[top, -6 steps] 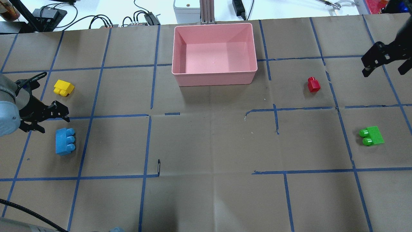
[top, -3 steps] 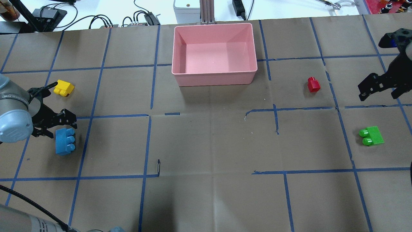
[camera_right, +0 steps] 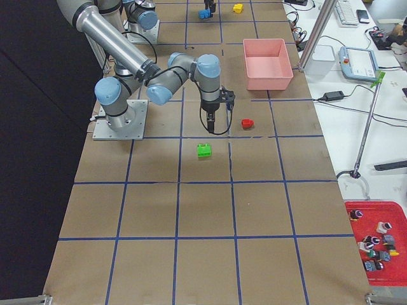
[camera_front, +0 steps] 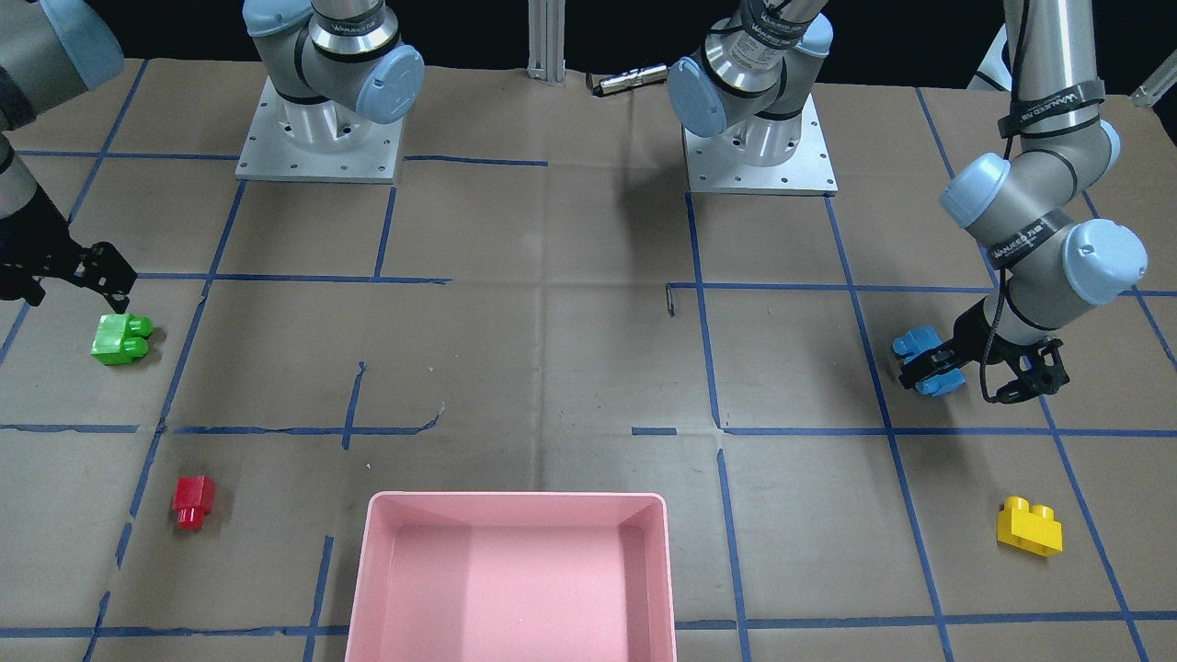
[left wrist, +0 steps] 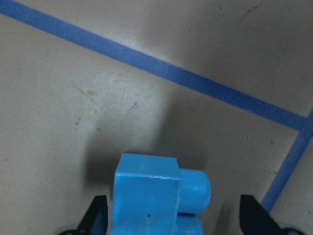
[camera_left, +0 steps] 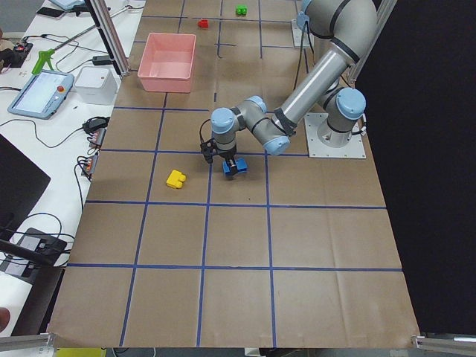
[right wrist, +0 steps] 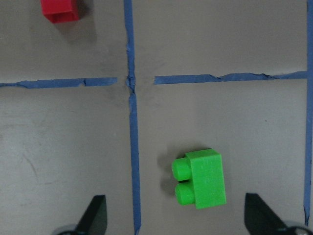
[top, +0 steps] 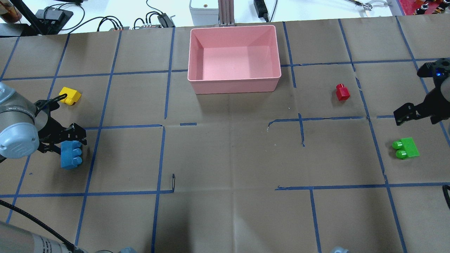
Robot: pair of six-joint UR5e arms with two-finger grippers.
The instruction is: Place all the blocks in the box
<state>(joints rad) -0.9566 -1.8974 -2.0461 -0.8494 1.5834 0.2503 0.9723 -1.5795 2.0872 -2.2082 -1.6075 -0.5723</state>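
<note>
The light-blue brick (top: pixel 72 157) lies at the table's left. My left gripper (top: pixel 65 143) is open and low over its far end. In the left wrist view the brick (left wrist: pixel 146 196) sits between the fingertips (left wrist: pixel 98 215), closer to the view's left one. The green brick (top: pixel 406 147) lies at the right. My right gripper (top: pixel 422 116) is open and hovers just beyond it; the right wrist view shows the green brick (right wrist: pixel 203 178) below. The yellow brick (top: pixel 70 95) and red brick (top: pixel 342 92) lie apart on the table. The pink box (top: pixel 233 86) holds nothing.
Blue tape lines grid the brown table cover. Cables and devices (top: pixel 154 19) lie on the white bench past the far edge. The two arm bases (camera_front: pixel 317 138) stand at the robot's side of the table.
My left gripper has moved right and down onto the blue brick's end. My right gripper has moved toward the robot's side, closer to the green brick. No brick has moved.
</note>
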